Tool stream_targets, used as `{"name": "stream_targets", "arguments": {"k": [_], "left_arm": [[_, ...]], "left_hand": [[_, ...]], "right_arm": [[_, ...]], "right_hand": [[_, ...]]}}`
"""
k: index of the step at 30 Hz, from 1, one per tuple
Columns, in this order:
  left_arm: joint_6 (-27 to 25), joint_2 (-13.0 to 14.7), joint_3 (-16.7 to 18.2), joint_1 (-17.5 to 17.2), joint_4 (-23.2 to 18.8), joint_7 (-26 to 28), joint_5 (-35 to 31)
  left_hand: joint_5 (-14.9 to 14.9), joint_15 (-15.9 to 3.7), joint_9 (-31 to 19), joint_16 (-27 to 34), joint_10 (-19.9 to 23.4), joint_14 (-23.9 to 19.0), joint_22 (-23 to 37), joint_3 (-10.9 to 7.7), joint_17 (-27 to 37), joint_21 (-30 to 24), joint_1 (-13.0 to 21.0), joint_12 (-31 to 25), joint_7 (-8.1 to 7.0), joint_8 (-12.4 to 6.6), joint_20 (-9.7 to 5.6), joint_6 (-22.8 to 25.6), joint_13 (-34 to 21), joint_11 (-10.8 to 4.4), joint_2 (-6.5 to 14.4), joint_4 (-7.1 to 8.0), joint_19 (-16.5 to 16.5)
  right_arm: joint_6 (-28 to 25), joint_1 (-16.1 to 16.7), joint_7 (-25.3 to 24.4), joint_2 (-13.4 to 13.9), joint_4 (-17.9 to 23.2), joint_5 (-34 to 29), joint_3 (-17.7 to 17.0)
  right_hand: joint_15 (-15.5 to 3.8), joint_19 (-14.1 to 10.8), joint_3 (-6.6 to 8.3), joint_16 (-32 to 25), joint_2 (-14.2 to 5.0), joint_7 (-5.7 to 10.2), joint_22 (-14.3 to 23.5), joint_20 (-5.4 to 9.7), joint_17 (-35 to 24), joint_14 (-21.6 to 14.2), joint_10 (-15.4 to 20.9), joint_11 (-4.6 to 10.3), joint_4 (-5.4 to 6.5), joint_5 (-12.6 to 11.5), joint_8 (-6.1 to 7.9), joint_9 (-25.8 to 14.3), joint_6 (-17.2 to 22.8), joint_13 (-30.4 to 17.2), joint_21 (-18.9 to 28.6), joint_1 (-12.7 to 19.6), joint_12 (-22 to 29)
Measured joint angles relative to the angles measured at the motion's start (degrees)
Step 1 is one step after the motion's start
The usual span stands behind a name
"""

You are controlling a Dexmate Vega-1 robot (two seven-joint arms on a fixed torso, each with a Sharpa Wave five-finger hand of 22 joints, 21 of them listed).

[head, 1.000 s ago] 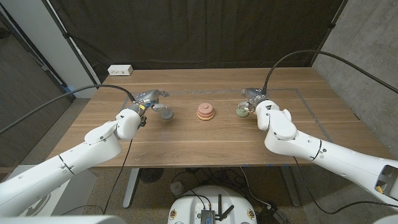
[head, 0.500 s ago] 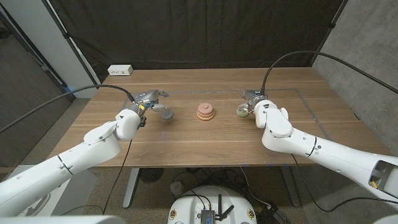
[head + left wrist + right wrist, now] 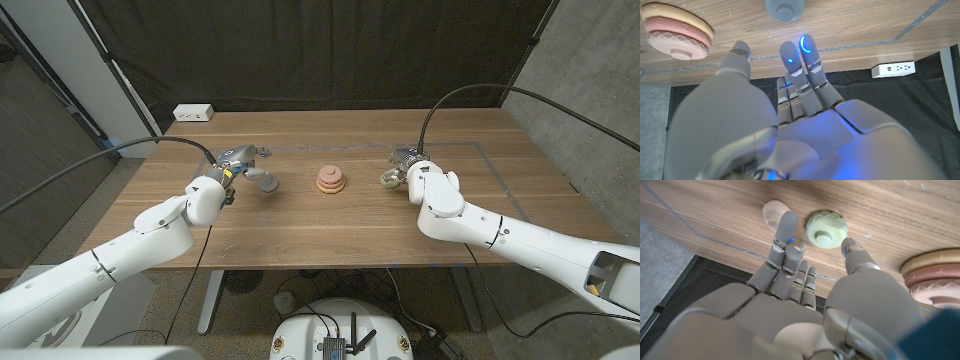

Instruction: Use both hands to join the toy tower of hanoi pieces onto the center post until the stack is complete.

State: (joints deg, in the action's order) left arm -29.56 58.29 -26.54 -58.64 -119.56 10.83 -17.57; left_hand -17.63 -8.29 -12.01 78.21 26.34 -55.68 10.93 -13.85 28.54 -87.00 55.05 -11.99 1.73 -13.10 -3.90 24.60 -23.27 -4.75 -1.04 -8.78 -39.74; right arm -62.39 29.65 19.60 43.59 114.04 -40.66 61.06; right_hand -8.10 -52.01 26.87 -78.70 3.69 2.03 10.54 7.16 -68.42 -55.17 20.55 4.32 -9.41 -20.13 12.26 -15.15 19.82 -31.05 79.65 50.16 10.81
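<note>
A wide wooden surface (image 3: 330,225) carried everything, with a white arm reaching in from each near corner. At its middle sat the stack (image 3: 331,179), a low pile of tan and pink discs, not yet complete.

The left hand (image 3: 235,163) hovered well to the stack's left, fingers (image 3: 802,55) apart and gripping nothing. Just beside them lay a grey piece (image 3: 268,184), round with a raised knob. The right hand (image 3: 408,163) sat on the stack's other side, fingers (image 3: 785,232) also spread and empty. A small pale green piece (image 3: 386,180) lay between fingers and thumb in the right wrist view; whether anything touched it could not be told. A pale flat piece (image 3: 774,213) lay near it.

Risks, as a judgement: both loose pieces were small, low and round, so closing fingers could nudge one away, or pinch only its knob and let it tip. If both hands moved in together, they could collide or knock the stack. Adding pieces in the wrong size order would leave the tower wrong.
</note>
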Motion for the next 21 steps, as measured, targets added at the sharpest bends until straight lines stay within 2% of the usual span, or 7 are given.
{"name": "stream_targets", "arguments": {"k": [21], "left_arm": [[0.3, 0.1, 0.0, 0.0, 0.3, 0.2, 0.3]], "left_hand": [[-0.4, 0.0, 0.0, 0.0, 0.4, 0.0, 0.0, -0.4, 0.3, 0.0, -0.2, 0.0, -0.2, 0.0, 0.0, 0.4, 0.0, 0.04, 0.2, -0.08, 0.0]], "right_arm": [[-1.1, -2.5, 0.2, -1.0, -2.9, 2.4, 2.6]], "right_hand": [[0.0, 0.0, -0.17, 0.3, 0.0, -0.21, 0.0, 0.0, -0.1, 0.0, 0.0, -0.01, 0.17, 0.0, 0.0, 0.0, 0.2, 0.3, 0.0, 0.0, 0.2]]}}
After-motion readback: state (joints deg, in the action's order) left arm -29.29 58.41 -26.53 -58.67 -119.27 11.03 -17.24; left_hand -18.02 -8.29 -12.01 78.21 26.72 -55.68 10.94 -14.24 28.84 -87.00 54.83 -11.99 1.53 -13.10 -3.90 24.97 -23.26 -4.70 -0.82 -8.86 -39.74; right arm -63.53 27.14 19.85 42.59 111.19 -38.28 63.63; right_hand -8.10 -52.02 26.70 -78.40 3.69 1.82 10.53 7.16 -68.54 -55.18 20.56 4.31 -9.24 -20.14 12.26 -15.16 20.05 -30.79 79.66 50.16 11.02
